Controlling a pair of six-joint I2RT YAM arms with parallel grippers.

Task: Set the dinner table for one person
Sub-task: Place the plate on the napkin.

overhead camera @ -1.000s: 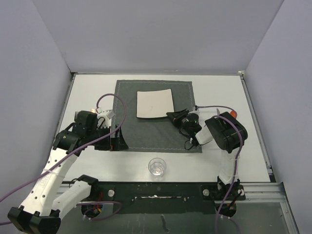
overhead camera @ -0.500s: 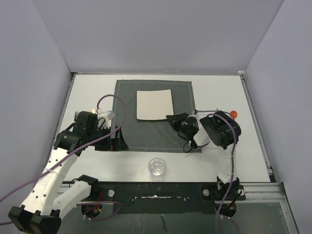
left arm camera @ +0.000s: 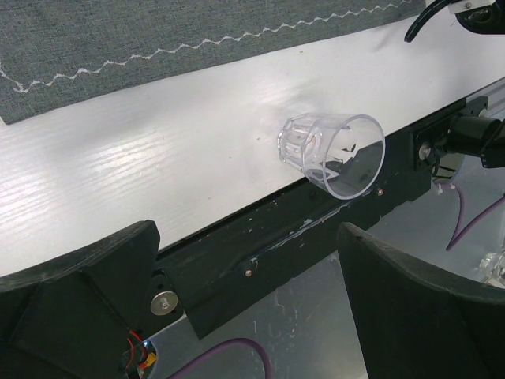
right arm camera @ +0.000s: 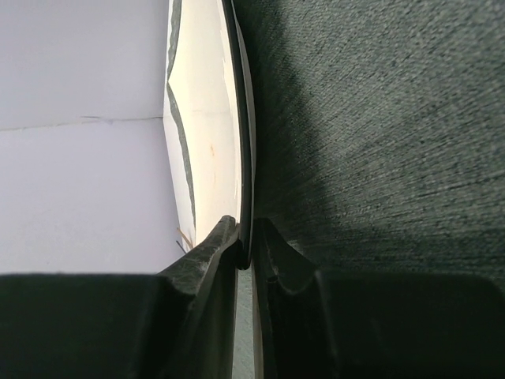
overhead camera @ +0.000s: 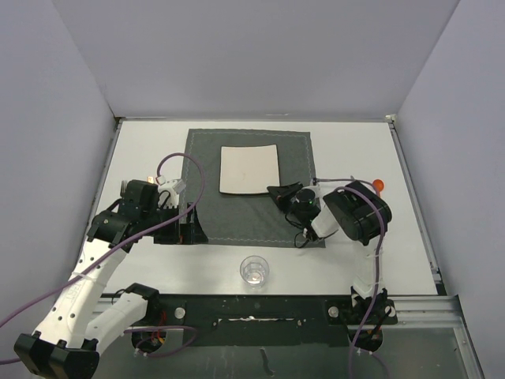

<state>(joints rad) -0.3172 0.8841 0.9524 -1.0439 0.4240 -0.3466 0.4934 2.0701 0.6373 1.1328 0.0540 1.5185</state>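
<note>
A white square plate (overhead camera: 249,169) lies on the dark grey placemat (overhead camera: 237,215), which is spread on the white dinner table (overhead camera: 355,150). My right gripper (overhead camera: 277,192) is at the plate's near right corner. In the right wrist view this gripper (right arm camera: 246,237) is shut on the thin rim of the plate (right arm camera: 205,134), with the placemat (right arm camera: 379,118) to the right. My left gripper (overhead camera: 189,225) stands open at the placemat's left edge, holding nothing. In the left wrist view the left gripper (left arm camera: 248,316) points toward a clear glass (left arm camera: 335,154) on the table.
The clear glass (overhead camera: 254,270) stands upright near the table's front edge, just past the placemat. A small orange object (overhead camera: 379,185) shows behind the right arm. A black rail (overhead camera: 252,304) runs along the near edge between the arm bases.
The right gripper has barely moved and is still closed on the plate's rim. The left arm and the glass have not moved.
</note>
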